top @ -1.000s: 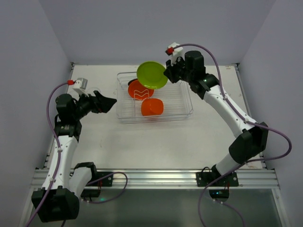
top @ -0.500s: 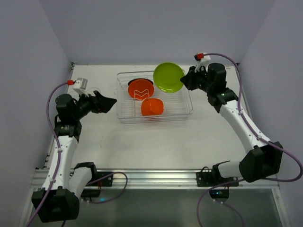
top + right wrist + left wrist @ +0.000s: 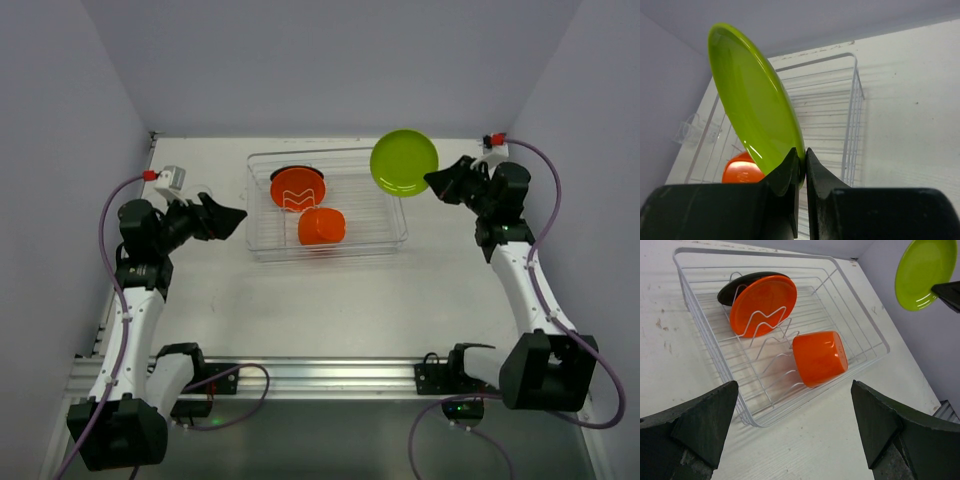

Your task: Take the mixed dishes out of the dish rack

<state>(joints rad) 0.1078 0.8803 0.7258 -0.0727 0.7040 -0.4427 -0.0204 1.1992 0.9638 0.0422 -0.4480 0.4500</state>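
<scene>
On the white table, at about 9 o'clock from its middle, the left gripper hangs with its jaws spread wide and nothing between them, pointing toward 3 o'clock at the rack. The clear wire rectangular dish rack sits toward 12 o'clock. An orange plastic cup lies on its side on the rack's near wires. At the cup's 11 o'clock a small round orange plate leans in the slots, with a small round black plate close behind it. Farthest off, at the rack's 2 o'clock corner, the right gripper is clenched on the rim of the small round lime green plate, holding it raised on edge, clear of the wires. A clear glass cup shows faintly on the table beside the rack's 9 o'clock side.
</scene>
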